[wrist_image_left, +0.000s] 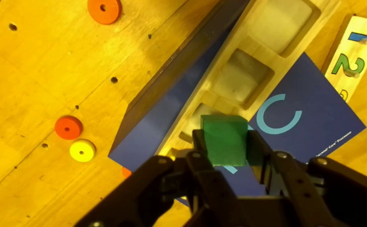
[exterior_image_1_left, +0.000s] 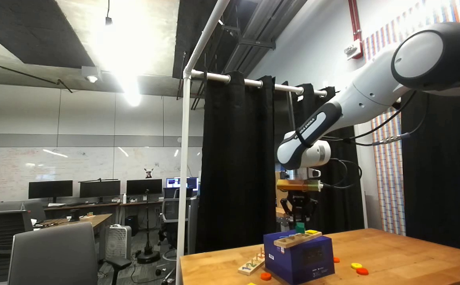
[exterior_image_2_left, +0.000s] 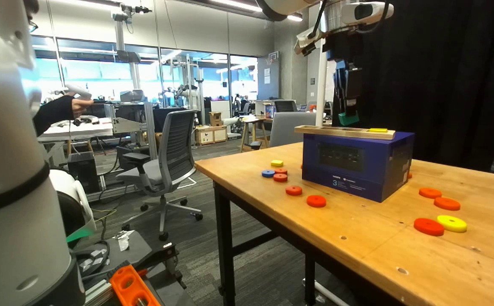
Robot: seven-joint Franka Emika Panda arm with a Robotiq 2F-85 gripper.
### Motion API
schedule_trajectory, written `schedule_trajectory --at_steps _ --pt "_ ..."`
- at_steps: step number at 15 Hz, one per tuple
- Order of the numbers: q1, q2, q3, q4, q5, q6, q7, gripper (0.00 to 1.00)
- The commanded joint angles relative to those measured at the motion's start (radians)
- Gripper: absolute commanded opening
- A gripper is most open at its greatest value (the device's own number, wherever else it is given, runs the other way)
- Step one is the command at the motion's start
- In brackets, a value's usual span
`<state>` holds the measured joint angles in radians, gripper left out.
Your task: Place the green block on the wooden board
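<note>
One arm (exterior_image_1_left: 366, 93) at work, so no question of which is nearer. Its pincer (wrist_image_left: 226, 143) has the green block (exterior_image_2_left: 348, 119) clamped from both sides; the block hangs at the tip, over the wooden board (wrist_image_left: 260, 53). That board, the recessed one, rests on top of a dark blue box (exterior_image_2_left: 357, 163), one end jutting past the box, a yellow piece (exterior_image_2_left: 378, 130) at the opposite end. The box stands on the table (exterior_image_2_left: 357, 246), set in from the edge that starts at the corner beside the desk chair (exterior_image_2_left: 172, 148). A pegged number strip (exterior_image_1_left: 249, 266), also wood, lies between the box and the table corner by the white pole (exterior_image_1_left: 184, 158); I take the recessed board as target. Key relation: in the wrist view the board's long axis slants from upper right to lower left, while the block's sides run nearly straight up the view, so block and recesses look out of line. The block also hides part of a recess and overlaps the board's edge on the number strip side; parallax may exaggerate this. Contact with the wood: cannot tell; any gap looks thin in both exterior views. Judged step: final alignment, setting down and letting go not yet done. Next likely wants a small turn and a shift toward the board's midline, then lowering. Risk: a corner catching a recess wall, sliding the board.
</note>
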<state>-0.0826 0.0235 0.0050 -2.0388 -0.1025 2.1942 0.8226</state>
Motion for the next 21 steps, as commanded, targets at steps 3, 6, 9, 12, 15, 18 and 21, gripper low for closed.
schedule_trajectory --at_steps 3,6,9,12,15,18,21 --pt "0.008 0.012 -0.036 0.053 0.117 -0.096 0.009 0.15" --pt "0.006 0.011 -0.047 0.047 0.184 -0.107 0.026 0.15" --pt "0.007 0.018 -0.053 0.051 0.216 -0.112 0.059 0.15" --pt "0.006 0.020 -0.058 0.052 0.218 -0.110 0.115 0.15" --pt "0.005 0.017 -0.064 0.048 0.206 -0.099 0.188 0.15" --pt "0.002 0.015 -0.071 0.045 0.205 -0.089 0.250 0.15" --pt "0.003 0.019 -0.074 0.048 0.204 -0.075 0.292 0.15"
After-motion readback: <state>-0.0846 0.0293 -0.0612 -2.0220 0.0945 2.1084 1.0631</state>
